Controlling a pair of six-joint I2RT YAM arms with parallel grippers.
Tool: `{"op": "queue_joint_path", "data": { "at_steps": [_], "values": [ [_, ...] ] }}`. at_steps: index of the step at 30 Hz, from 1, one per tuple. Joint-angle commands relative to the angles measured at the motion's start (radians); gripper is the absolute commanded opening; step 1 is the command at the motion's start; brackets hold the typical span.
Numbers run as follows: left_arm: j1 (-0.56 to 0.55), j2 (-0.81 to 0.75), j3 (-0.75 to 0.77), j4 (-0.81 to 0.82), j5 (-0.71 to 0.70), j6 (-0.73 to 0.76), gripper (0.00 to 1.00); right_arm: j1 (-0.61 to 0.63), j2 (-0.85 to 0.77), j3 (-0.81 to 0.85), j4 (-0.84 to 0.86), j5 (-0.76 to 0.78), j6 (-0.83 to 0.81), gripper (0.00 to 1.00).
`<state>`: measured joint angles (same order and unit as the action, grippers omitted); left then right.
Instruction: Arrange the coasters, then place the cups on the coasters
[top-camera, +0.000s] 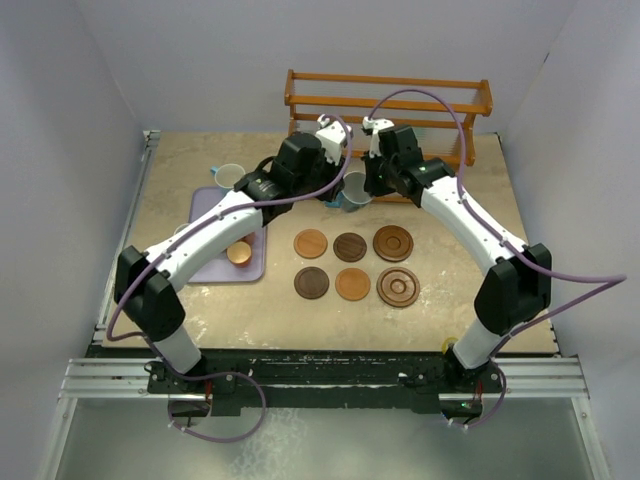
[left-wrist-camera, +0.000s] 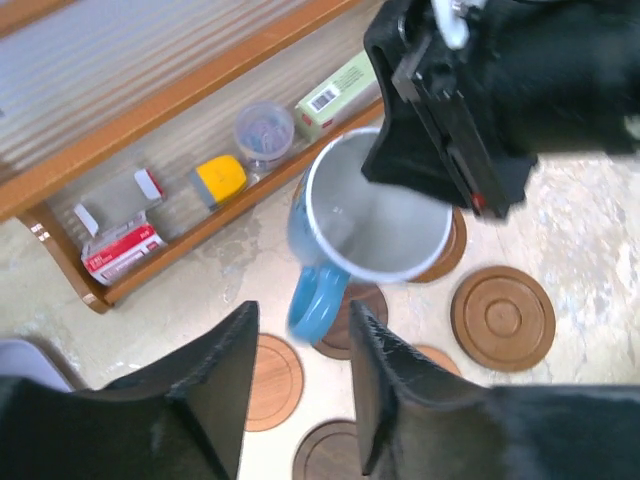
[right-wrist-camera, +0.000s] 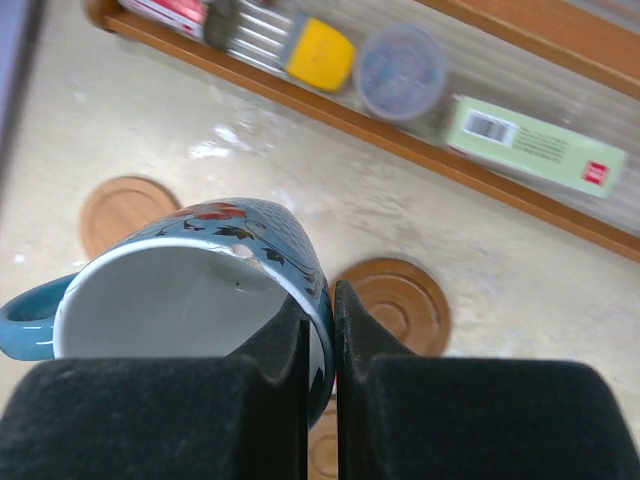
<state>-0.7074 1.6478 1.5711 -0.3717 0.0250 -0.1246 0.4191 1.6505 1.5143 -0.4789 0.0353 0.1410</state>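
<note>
Black padded fingers (right-wrist-camera: 150, 420) of the right gripper (right-wrist-camera: 320, 300) fill the near edge of the right wrist view. They are clenched on the rim of the blue mug (right-wrist-camera: 190, 300), one finger inside the white bowl and the other against the outer wall. A red and dark flower pattern runs below the lip there. The mug is held just in front of the wooden rack (top-camera: 390, 100), between the rack and the coasters (top-camera: 350, 246), with its handle turned toward the left arm.

On the rack's lower shelf lies a green box (right-wrist-camera: 535, 140) with a white barcode sticker and a small red mark at one end; its print is too fine to read. Along the same shelf sit a clear round tub (right-wrist-camera: 403, 70), a yellow object (right-wrist-camera: 320, 52) and a red-and-white pack (left-wrist-camera: 120, 250) whose lettering is blurred.

The left gripper (left-wrist-camera: 305, 315) hangs released, its two fingers parted with nothing between them and their tips just short of the mug's handle. In the left wrist view the right gripper's body blocks the far side of the mug's rim.

Six coasters lie in two rows of three in front of the rack, all uncovered. In front of the rack's left end, a lavender tray (top-camera: 205, 205) holds an orange cup (top-camera: 239, 252), and the left arm crosses over the tray. A light blue cup (top-camera: 229, 177) stands at the tray's rack-side edge.
</note>
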Motion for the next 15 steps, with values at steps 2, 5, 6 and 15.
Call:
{"op": "queue_joint_path", "data": {
  "at_steps": [2, 5, 6, 15],
  "values": [
    [0.037, -0.156, -0.023, -0.073, 0.193, 0.239, 0.44, -0.093, -0.114, -0.067, 0.033, -0.057, -0.149, 0.00],
    [0.065, -0.208, -0.030, -0.155, 0.224, 0.339, 0.53, -0.136, -0.120, -0.092, 0.003, -0.126, -0.231, 0.00],
    [0.078, -0.228, -0.036, -0.168, 0.221, 0.357, 0.55, -0.142, -0.116, -0.092, -0.018, -0.136, -0.262, 0.00],
    [0.172, -0.354, -0.071, -0.252, 0.192, 0.419, 0.71, -0.157, -0.051, -0.106, -0.112, -0.138, -0.416, 0.00]
  ]
}}
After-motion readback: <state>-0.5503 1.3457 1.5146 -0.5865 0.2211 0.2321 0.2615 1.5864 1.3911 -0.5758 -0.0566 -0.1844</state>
